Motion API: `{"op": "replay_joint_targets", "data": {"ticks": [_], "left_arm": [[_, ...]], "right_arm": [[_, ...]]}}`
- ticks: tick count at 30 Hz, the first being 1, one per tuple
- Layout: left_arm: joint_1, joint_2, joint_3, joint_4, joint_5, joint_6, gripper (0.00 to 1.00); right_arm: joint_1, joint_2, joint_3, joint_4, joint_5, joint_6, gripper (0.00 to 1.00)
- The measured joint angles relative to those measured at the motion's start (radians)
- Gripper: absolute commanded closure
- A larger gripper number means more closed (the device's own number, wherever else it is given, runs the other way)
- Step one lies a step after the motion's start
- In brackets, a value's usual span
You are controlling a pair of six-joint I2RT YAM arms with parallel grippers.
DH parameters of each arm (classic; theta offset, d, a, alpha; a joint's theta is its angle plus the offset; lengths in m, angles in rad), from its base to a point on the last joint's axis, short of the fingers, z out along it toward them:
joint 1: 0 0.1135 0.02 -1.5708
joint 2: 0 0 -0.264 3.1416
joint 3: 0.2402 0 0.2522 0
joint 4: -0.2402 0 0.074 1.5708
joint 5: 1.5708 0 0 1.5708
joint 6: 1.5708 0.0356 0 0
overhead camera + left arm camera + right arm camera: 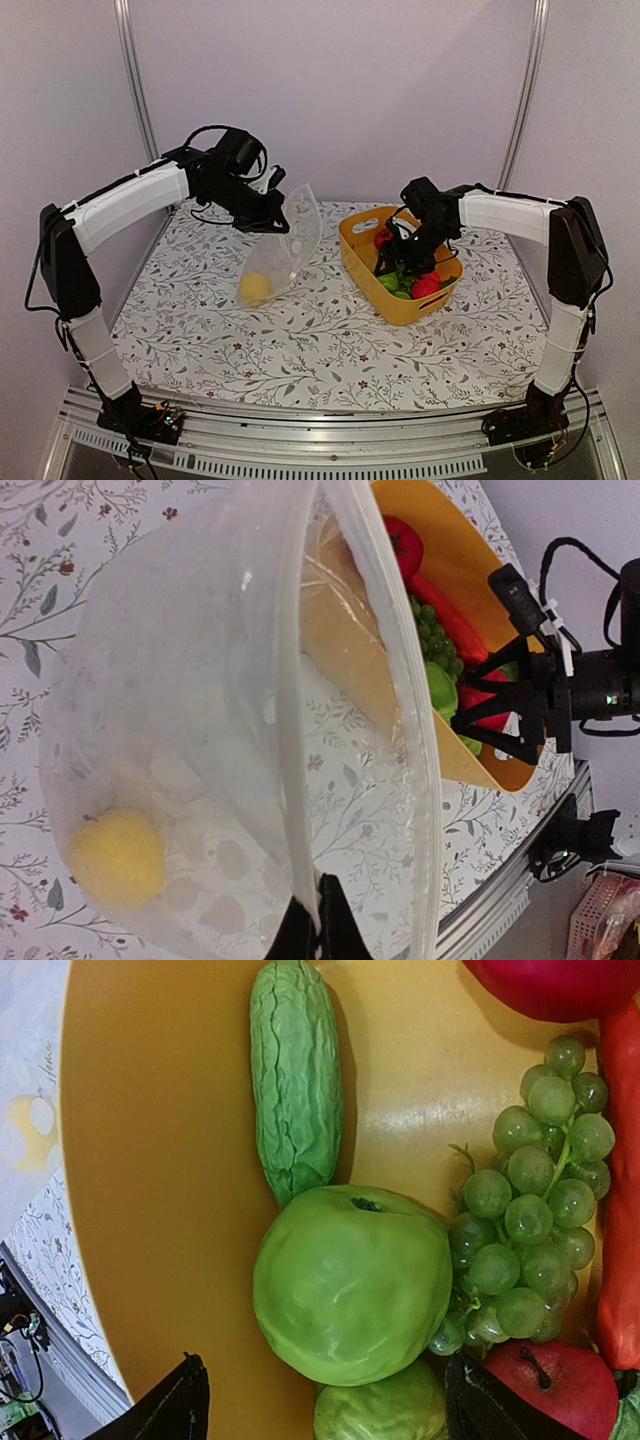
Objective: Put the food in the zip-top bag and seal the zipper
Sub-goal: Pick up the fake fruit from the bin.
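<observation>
The left gripper [318,925] was clamped on the clear bag [292,238] at its rim, a lemon [255,289] lying inside. The right gripper [402,263], jaws apart, hung over a green apple [350,1285] in the yellow tub [356,247].

Lighting's pretty soft and even all round, nothing blown out. The overhead view is kinda low-res, and the yellow tub [395,300] only throws a faint shadow on the bench [300,340] right by it. Inside the tub there's a mild shiny patch beside the green grapes [530,1190]. The zip-top bag [200,680] next to the tub looks hazy, and the lemon [117,858] in it is soft and blurry.
</observation>
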Motion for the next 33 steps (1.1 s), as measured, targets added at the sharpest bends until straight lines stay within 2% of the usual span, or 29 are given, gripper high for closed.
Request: {"op": "replay_joint_targets", "data": {"ticks": [15, 25, 33], "left_arm": [[0.000, 0.001, 0.000, 0.000, 0.014, -0.004, 1.00], [0.000, 0.001, 0.001, 0.000, 0.016, -0.004, 1.00], [0.000, 0.001, 0.001, 0.000, 0.017, -0.003, 1.00]], "right_arm": [[0.000, 0.072, 0.016, 0.000, -0.003, -0.003, 0.18], [0.000, 0.117, 0.065, -0.003, 0.002, -0.009, 0.41], [-0.003, 0.096, 0.086, -0.041, 0.037, -0.008, 0.44]]}}
